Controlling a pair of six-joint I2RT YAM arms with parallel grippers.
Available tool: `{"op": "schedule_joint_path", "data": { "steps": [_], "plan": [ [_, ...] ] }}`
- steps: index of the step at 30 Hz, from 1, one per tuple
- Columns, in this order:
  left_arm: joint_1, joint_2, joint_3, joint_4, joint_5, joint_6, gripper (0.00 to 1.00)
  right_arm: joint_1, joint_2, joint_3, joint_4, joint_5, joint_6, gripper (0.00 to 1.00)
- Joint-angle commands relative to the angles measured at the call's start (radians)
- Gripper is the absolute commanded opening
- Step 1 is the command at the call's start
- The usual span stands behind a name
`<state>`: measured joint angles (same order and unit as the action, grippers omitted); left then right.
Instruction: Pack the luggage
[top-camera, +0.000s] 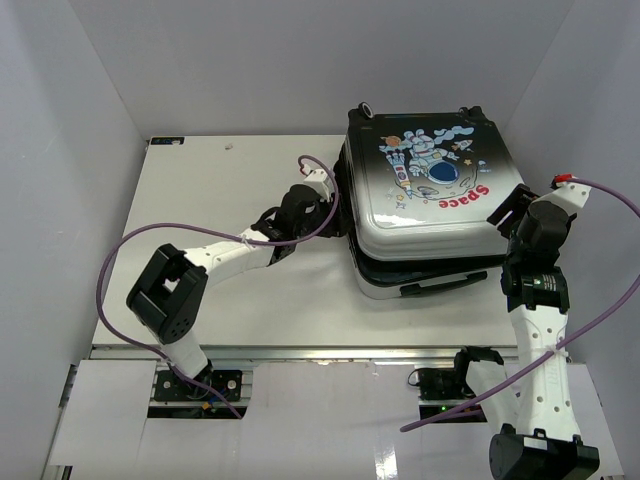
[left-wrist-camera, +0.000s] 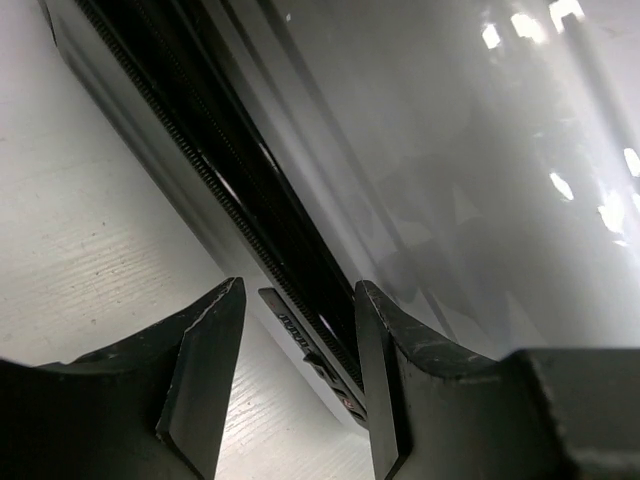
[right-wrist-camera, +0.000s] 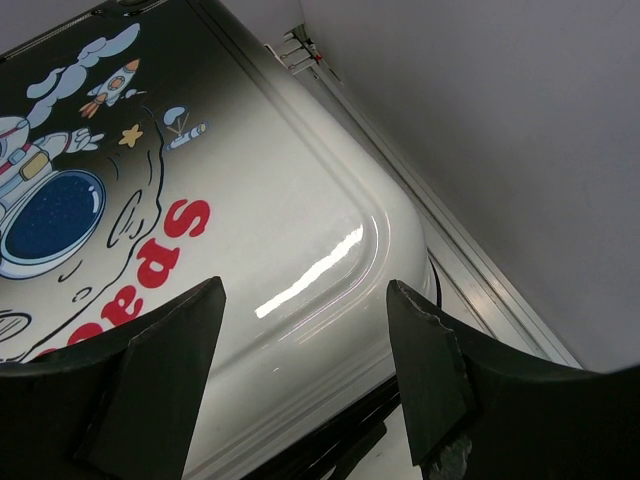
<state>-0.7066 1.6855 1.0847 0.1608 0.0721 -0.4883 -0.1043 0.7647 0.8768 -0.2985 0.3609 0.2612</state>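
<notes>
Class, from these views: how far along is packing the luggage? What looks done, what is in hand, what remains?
Done: the luggage lid is down over its base; contents are hidden. In hand: the left arm holds its jaws open at the zipper pull; the right arm holds its jaws open by the lid's right corner. Left: the halves sit askew and look unzipped; align, then zip.
</notes>
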Motion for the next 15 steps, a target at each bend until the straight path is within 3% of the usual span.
{"op": "schedule_joint_path", "data": {
  "steps": [1,6,10,12,14,15],
  "plan": [
    [0.003,0.018,0.004,0.019,-0.011,-0.031,0.58,0.0,-0.011,0.031,0.006,0.02,-0.016,0.72],
    [0.004,0.08,0.042,0.019,-0.009,-0.048,0.54,0.0,-0.019,0.034,0.003,0.024,-0.019,0.72],
    [0.004,0.111,0.056,0.026,-0.008,-0.056,0.45,0.0,-0.018,0.033,0.004,0.019,-0.022,0.72],
    [0.003,0.124,0.062,0.022,-0.012,-0.056,0.32,0.0,-0.019,0.033,0.004,0.015,-0.02,0.73],
    [0.007,0.124,0.059,0.02,-0.032,-0.051,0.06,0.0,-0.019,0.033,0.005,0.007,-0.016,0.72],
    [0.013,0.118,0.055,0.015,-0.047,-0.045,0.01,0.0,-0.018,0.033,0.007,-0.002,-0.013,0.72]
  ]
}}
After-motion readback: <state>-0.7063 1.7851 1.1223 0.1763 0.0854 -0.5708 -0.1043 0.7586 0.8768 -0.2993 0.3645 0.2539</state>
